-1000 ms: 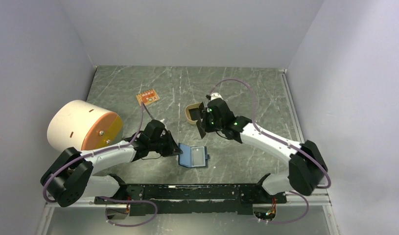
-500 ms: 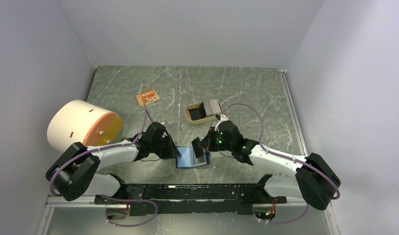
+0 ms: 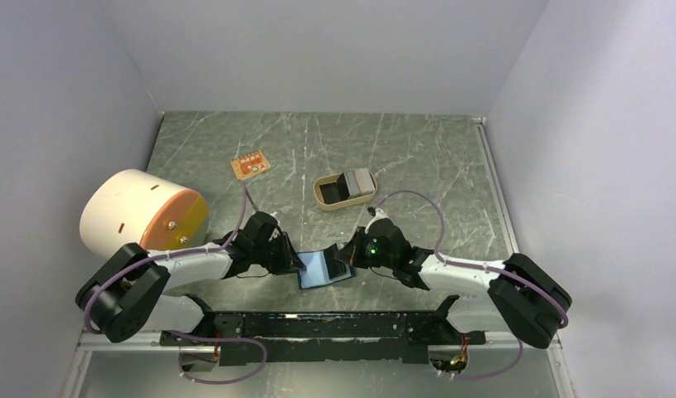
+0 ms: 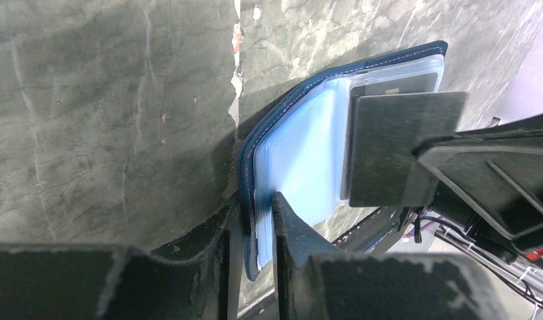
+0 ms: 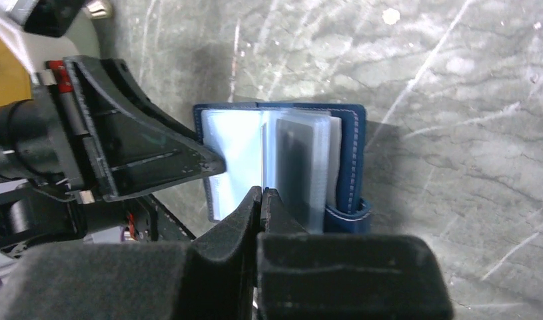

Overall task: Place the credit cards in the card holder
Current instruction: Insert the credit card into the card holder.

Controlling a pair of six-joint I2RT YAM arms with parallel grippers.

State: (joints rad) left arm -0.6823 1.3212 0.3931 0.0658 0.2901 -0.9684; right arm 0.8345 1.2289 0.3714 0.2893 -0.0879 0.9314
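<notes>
Your left arm lies low along the table [image 3: 417, 157], forearm stretched out to the left edge of the card holder [image 3: 319, 267]. The left gripper [image 4: 255, 208] is narrow. Its two fingers [image 4: 285, 227] sit close together with the holder's left edge, navy cover and clear sleeves alike, sandwiched between them and touching both.

Your right arm also lies low and reaches in from the holder's right side, wrist bent down over it. The right gripper [image 5: 262, 195] is fully closed, pinching a dark credit card [image 4: 402, 150] by one edge. The card stands on edge over the holder's middle fold, its free end down among the sleeves. How far it has gone into a sleeve cannot be told.

The holder lies open on the table, light blue inside facing up, between the two grippers. A second dark card [image 5: 302, 167] sits in a sleeve on its right page. The held card and the right fingers cover part of that page, and the left fingers cover the left page's edge.

Beyond the holder stands a tan oval tray [image 3: 324, 199] holding more credit cards [image 3: 359, 179]. Beyond and left of the holder lies a small orange board [image 3: 250, 166]. Well to the holder's left rests a large white cylinder [image 3: 127, 207] with an orange end.
</notes>
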